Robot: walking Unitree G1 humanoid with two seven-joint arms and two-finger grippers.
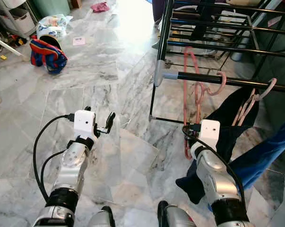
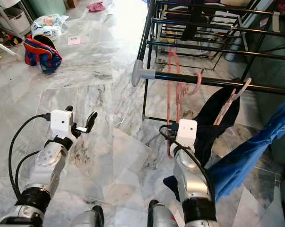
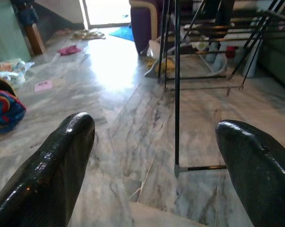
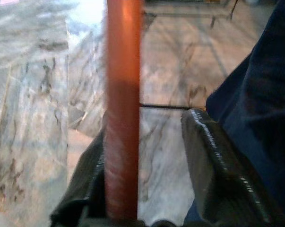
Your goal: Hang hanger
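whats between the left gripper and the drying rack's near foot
Only bare marble floor, as the left wrist view shows: the left gripper is open with nothing between its fingers, and the stretch to the drying rack holds no object.

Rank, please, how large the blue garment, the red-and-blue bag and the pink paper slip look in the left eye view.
1. Blue garment, though it lies nearer the camera.
2. Red-and-blue bag.
3. Pink paper slip.

On the marble floor (image 1: pixel 109 61), a red and blue bag (image 1: pixel 47 54) lies far from the drying rack (image 1: pixel 218 47), a pink cloth (image 1: pixel 100 6) lies beyond it, and dark (image 1: pixel 227 123) and blue garments (image 1: pixel 267 151) hang at the rack.
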